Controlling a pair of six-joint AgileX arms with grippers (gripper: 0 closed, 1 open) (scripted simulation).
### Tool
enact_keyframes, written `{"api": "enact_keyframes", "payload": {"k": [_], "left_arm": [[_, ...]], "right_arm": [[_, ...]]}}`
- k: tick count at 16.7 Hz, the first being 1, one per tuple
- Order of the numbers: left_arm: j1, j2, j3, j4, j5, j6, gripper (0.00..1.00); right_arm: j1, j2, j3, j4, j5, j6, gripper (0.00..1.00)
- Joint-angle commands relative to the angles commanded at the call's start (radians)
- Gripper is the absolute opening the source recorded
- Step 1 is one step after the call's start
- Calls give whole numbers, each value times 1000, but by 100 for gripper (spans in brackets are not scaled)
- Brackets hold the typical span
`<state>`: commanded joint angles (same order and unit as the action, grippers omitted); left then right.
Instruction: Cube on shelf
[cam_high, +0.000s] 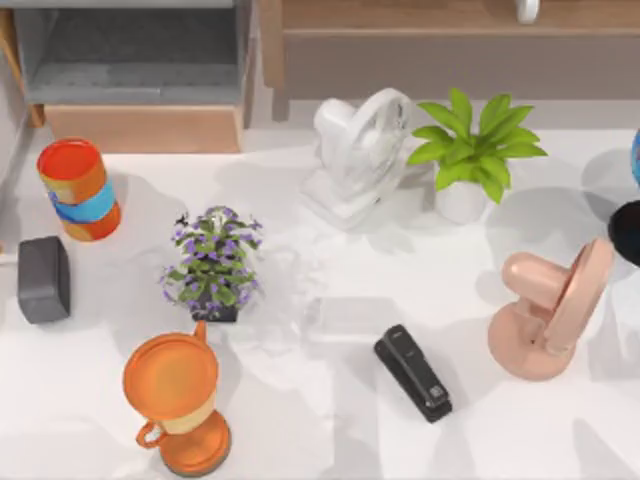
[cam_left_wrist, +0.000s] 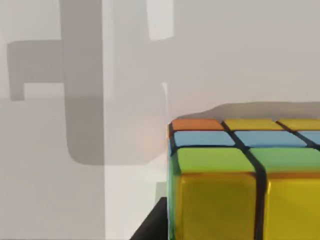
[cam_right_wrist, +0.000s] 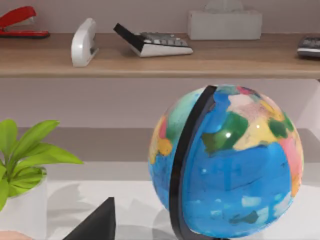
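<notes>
The cube (cam_left_wrist: 245, 180) sits very close in the left wrist view, with orange, yellow, blue and green squares on top and a yellow side face, against a pale surface. A dark part of my left gripper (cam_left_wrist: 150, 225) shows right beside the cube's lower edge. The shelf (cam_high: 440, 15) is a light-brown board with a taupe panel below it, along the back right of the table. In the right wrist view the shelf (cam_right_wrist: 150, 62) runs across behind a globe, and a dark part of my right gripper (cam_right_wrist: 95, 222) shows low in front.
On the table stand an orange and blue can (cam_high: 78, 188), a grey block (cam_high: 43, 279), a purple flower pot (cam_high: 213, 265), an orange cup (cam_high: 178, 400), a white fan (cam_high: 360, 150), a green plant (cam_high: 470, 155), a black stapler (cam_high: 412, 372), a pink fan (cam_high: 550, 310) and a globe (cam_right_wrist: 227, 160). A stapler, calculator and tissue box lie on the shelf.
</notes>
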<state>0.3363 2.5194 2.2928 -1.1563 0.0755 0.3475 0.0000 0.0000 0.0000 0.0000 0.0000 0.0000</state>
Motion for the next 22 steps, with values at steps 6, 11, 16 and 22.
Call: {"api": "enact_keyframes", "payload": {"k": [6, 11, 16, 22], "left_arm": [[3, -18, -19, -13, -8, -59, 0], [9, -57, -14, -45, -14, -151, 0], [3, -60, 54, -79, -7, -119, 0], [0, 14, 146, -131, 0, -6, 0]], "right_arm": [[0, 0, 0, 0, 0, 0, 100], [0, 0, 0, 0, 0, 0, 100], [0, 0, 0, 0, 0, 0, 100], [0, 0, 0, 0, 0, 0, 100]]}}
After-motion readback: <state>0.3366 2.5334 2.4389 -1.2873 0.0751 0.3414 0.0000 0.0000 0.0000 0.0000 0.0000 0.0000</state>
